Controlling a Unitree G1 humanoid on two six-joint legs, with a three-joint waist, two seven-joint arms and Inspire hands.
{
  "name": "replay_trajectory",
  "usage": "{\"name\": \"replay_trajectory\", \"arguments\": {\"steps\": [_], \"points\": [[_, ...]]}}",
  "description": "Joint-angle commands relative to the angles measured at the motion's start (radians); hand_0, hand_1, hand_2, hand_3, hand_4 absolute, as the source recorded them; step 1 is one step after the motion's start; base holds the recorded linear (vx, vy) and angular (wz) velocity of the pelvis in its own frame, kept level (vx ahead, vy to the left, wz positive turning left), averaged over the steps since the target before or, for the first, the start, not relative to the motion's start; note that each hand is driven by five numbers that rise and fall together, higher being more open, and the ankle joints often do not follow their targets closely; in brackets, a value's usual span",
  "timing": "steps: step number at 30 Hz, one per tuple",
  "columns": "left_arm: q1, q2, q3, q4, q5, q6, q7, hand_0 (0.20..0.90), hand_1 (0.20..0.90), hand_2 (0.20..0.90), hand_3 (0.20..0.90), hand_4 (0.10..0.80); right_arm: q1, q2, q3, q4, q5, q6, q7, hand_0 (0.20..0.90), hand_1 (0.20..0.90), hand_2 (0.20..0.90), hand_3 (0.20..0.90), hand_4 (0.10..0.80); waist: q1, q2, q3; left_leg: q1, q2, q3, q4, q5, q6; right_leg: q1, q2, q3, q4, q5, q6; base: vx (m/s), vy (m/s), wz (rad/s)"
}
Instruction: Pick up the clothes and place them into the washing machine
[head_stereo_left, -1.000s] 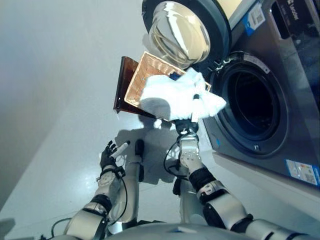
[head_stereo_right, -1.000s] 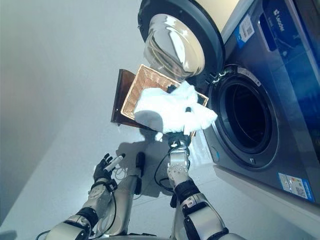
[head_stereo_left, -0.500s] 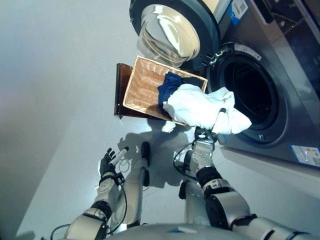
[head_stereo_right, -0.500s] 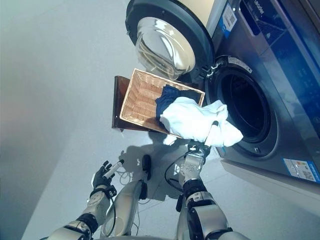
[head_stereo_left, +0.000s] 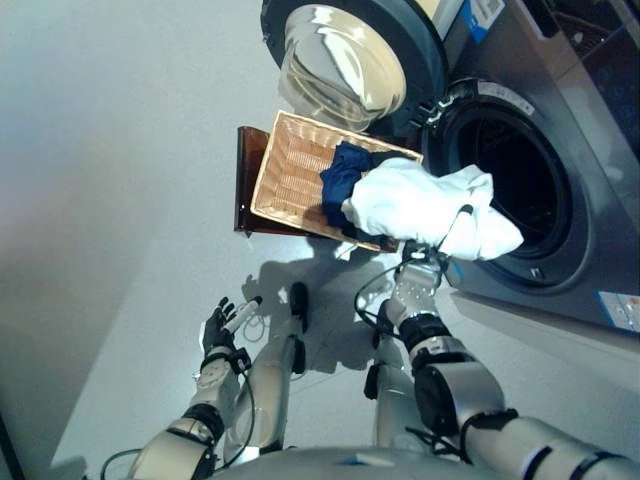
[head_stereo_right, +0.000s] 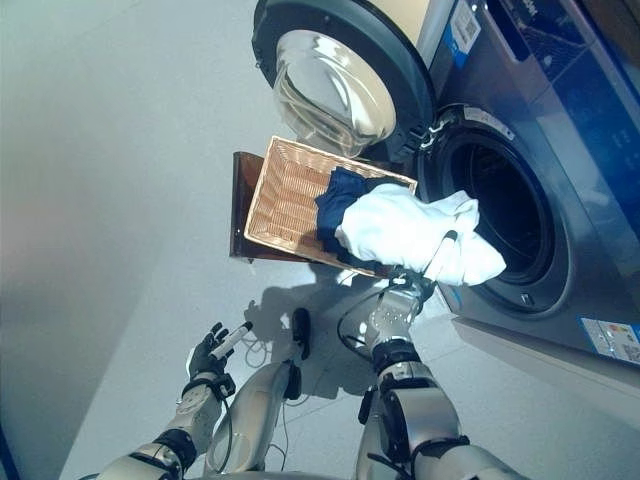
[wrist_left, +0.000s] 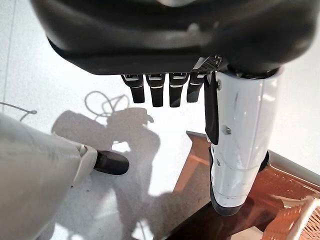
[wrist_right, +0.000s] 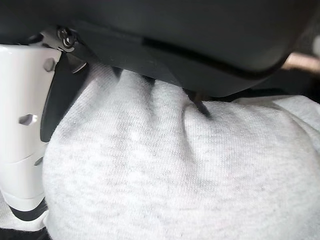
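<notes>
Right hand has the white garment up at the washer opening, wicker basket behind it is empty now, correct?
Not quite. The right hand does hold the white garment at the washing machine opening, but the wicker basket is not empty: the left eye view shows a dark blue garment in it.

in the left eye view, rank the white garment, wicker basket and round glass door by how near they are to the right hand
1. white garment, gripped in the right hand
2. wicker basket, beyond it to the left
3. round glass door, farthest, swung open above the basket

A bunched white garment (head_stereo_left: 425, 205) hangs before the washing machine (head_stereo_left: 560, 130) opening; dark blue clothing (head_stereo_left: 342, 170) lies in the basket.
</notes>
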Motion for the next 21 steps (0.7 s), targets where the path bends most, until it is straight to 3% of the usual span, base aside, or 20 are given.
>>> {"name": "replay_trajectory", "arguments": {"steps": [1,21], "points": [[-0.001,0.005,-0.034,0.018,-0.031,-0.059,0.008,0.900,0.900,0.900,0.900,0.800,-0.114,-0.115,-0.032,-0.091,-0.021,-0.091,0.027,0.200,0.200,0.200,0.200,0.300,0.023,0.071,0.001,0.076,0.005,-0.083,-0.205,0.064,-0.129,0.063,0.025,-0.023,0.045,-0.044,0.015,0.000,0.000,0.00],[0.015,0.023,-0.101,-0.054,-0.064,-0.075,-0.029,0.900,0.900,0.900,0.900,0.800,-0.361,-0.416,-0.136,0.120,0.066,-0.114,-0.011,0.200,0.200,0.200,0.200,0.300,0.073,0.163,0.016,0.016,0.008,-0.081,-0.205,0.073,-0.134,-0.018,0.031,-0.004,0.073,-0.062,0.012,0.011,-0.004,0.00]]}}
